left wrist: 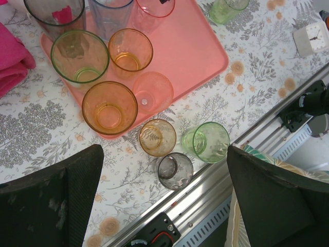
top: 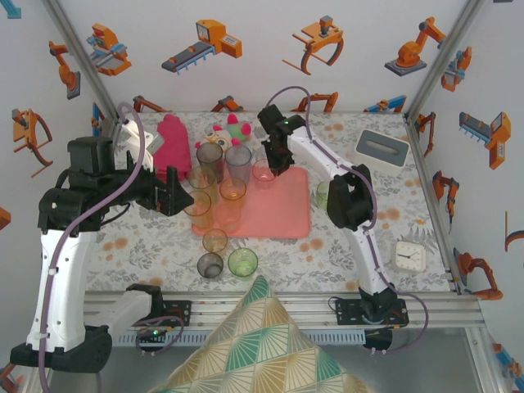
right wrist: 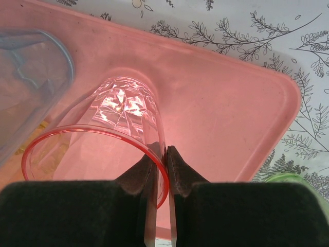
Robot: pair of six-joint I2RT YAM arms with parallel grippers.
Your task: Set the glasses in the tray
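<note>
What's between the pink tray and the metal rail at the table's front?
Three glasses stand there on the cloth: an amber glass, a grey glass and a green glass, clearest in the left wrist view.

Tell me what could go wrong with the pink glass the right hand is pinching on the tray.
The right hand grips the pink glass only by one thin rim wall, so it might tilt or slip on the tray. The bluish glass stands right beside it; pulling away sideways could knock it.
</note>
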